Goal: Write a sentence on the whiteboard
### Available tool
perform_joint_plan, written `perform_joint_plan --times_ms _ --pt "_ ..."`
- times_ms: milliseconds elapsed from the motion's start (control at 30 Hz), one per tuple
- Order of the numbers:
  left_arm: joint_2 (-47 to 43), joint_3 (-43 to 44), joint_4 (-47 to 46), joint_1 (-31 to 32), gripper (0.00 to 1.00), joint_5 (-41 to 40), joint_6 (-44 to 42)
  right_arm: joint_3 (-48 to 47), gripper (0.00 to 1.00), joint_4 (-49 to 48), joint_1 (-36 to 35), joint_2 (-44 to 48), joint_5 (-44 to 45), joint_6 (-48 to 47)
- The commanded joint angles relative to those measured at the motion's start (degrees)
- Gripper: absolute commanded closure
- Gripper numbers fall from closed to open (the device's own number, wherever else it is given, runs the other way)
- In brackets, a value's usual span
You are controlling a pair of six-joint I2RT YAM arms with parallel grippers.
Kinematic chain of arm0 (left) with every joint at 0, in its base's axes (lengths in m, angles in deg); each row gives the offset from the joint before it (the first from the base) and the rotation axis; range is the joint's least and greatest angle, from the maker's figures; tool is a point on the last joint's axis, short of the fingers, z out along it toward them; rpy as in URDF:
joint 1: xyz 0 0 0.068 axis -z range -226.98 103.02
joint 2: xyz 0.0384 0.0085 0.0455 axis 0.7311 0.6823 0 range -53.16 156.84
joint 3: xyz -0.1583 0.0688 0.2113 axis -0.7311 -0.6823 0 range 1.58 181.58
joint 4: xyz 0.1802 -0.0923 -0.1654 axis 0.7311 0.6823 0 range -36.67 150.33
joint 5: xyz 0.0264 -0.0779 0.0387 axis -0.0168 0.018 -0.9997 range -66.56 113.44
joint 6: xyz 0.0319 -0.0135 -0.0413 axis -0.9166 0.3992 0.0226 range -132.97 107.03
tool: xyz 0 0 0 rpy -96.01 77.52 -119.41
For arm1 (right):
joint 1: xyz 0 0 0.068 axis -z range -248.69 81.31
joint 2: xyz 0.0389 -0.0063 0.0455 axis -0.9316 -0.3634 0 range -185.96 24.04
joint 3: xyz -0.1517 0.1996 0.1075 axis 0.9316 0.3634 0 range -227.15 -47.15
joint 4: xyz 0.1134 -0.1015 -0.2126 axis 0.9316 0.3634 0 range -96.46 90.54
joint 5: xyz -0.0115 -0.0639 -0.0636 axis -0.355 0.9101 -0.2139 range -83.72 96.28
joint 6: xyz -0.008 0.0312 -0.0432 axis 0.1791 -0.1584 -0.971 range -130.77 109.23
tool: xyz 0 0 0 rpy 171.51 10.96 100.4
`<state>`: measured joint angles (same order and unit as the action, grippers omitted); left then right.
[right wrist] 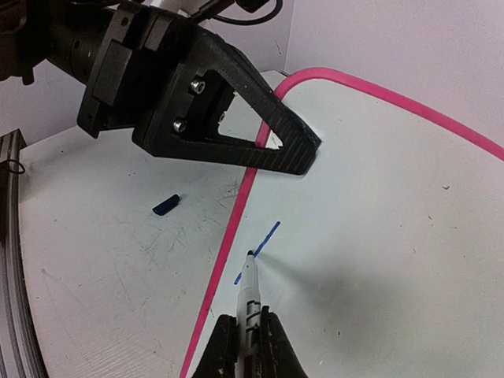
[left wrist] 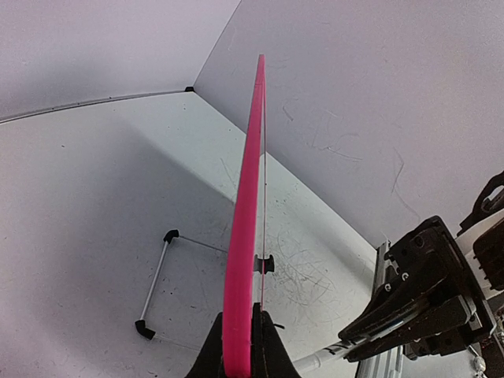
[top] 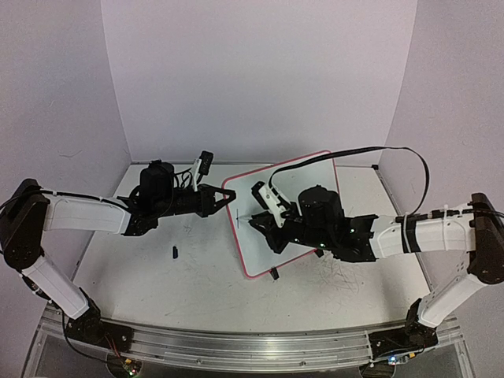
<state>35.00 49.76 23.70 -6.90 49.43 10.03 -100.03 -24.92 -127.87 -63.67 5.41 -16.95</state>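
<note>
Left arm [top: 83,214] reaching inward, left hand [top: 227,198] pinched closed; right arm [top: 429,232] extended leftward, right hand [top: 262,224] clenched.

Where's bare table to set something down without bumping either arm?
Near-left: table between left arm, small dark cap and front rail. Also a strip between whiteboard and rail. Crowded: the board's left edge, where left gripper clamps it and right gripper holds the marker.

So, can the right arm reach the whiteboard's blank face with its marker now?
Probably yes: the marker tip is at the whiteboard already, and the left gripper only clamps its edge.
</note>
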Motion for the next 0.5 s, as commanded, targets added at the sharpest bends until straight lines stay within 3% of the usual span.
perform_joint_plan --times_ms 0,467 --pt "-0.5 -0.6 0.2 -0.5 1.00 -3.0 -5.3 -2.3 1.00 -2.3 0.0 -0.9 1.7 -0.2" --pt "-1.0 -0.9 0.2 -0.4 1.00 -3.1 -5.3 -1.4 1.00 -2.2 -0.1 -0.8 4.7 0.5"
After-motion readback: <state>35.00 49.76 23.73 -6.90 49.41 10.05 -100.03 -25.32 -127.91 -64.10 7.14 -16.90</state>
